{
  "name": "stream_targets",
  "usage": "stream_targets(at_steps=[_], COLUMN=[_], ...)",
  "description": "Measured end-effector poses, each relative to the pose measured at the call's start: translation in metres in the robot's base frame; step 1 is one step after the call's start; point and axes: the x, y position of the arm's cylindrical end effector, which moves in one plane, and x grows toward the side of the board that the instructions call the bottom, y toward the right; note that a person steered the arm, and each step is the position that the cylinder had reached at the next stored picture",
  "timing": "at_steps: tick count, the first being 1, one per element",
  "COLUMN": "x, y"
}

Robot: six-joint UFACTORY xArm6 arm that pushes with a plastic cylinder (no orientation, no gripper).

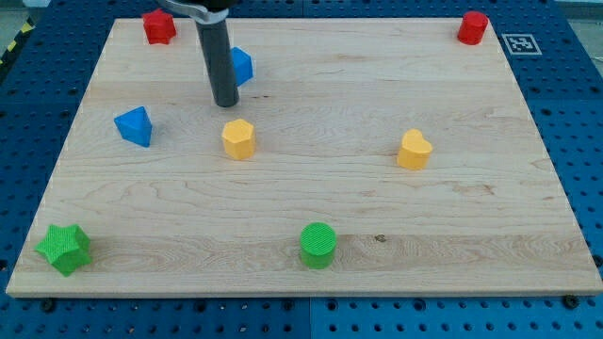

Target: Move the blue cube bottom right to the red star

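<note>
The blue cube (241, 65) sits near the view's top left, partly hidden behind my rod. My tip (225, 103) rests on the board just below and left of the cube, close to it or touching it. The red star (158, 26) lies at the top left corner, up and left of the cube. A yellow hexagonal block (238, 138) lies just below my tip.
A blue triangular block (135, 126) lies at the left. A red cylinder (472, 27) is at the top right. A yellow heart block (414, 150) is right of centre. A green star (64, 249) is bottom left, a green cylinder (317, 245) bottom centre. The wooden board (471, 235) ends on all sides.
</note>
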Motion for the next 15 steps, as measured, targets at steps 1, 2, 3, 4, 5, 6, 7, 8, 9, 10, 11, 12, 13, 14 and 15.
stream_targets(at_steps=[1,2,3,4,5,6,7,8,9,10,11,12,13,14,15], x=[0.004,-0.007,-0.023,-0.023,-0.023,-0.023,-0.037,-0.046,-0.051,-0.027,-0.026,-0.035,-0.055,-0.057,-0.058], y=[0.032,0.036,0.016,0.016,0.016,0.015,0.015,-0.013,-0.007,0.008,0.009,0.005,-0.007,-0.007,-0.007])
